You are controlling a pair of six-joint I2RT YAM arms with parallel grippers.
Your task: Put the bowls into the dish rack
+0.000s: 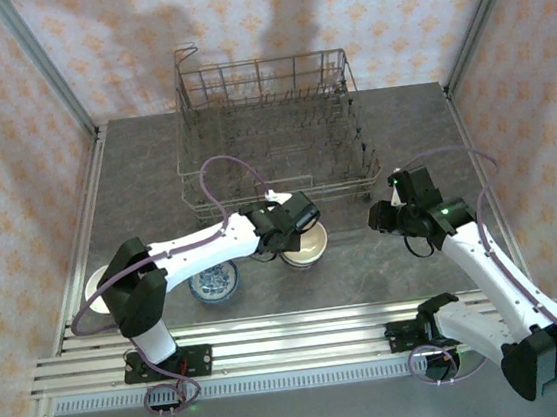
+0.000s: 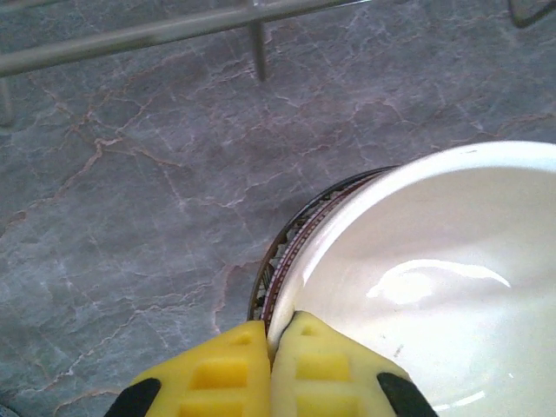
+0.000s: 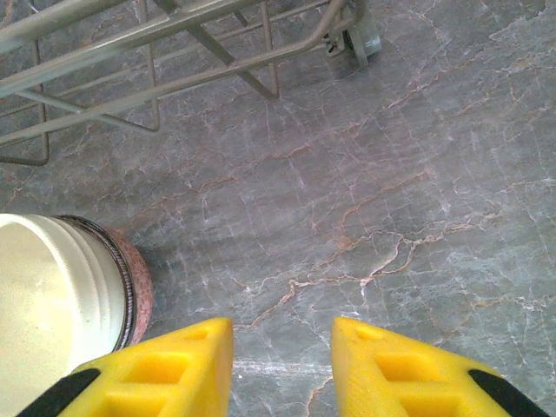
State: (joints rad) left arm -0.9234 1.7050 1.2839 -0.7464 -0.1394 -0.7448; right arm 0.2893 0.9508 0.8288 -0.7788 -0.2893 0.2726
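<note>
The left hand (image 2: 271,347) has its yellow fingers pressed together on the near rim of a cream bowl (image 2: 434,287), one finger outside the wall and one inside. The bowl spreads away ahead and to the right of the fingertips. It sits mouth up, nested in a lower bowl (image 2: 287,252), of which little more than a dark patterned rim shows, and it is cut off at the right edge of the left wrist view. The dish rack (image 1: 270,134) stands just beyond this hand on the grey surface (image 2: 130,174), its long side running left to right and its tines upright.

Behind the left hand, toward its arm's base, a blue-and-white bowl (image 1: 214,282) rests mouth up. Farther back, a pale bowl (image 1: 96,285) is half hidden by the left arm (image 1: 178,250).

The right hand (image 3: 282,365) has its fingers spread with nothing between them, over bare surface. The nested bowls lie to its left, the rack's corner ahead of it.
</note>
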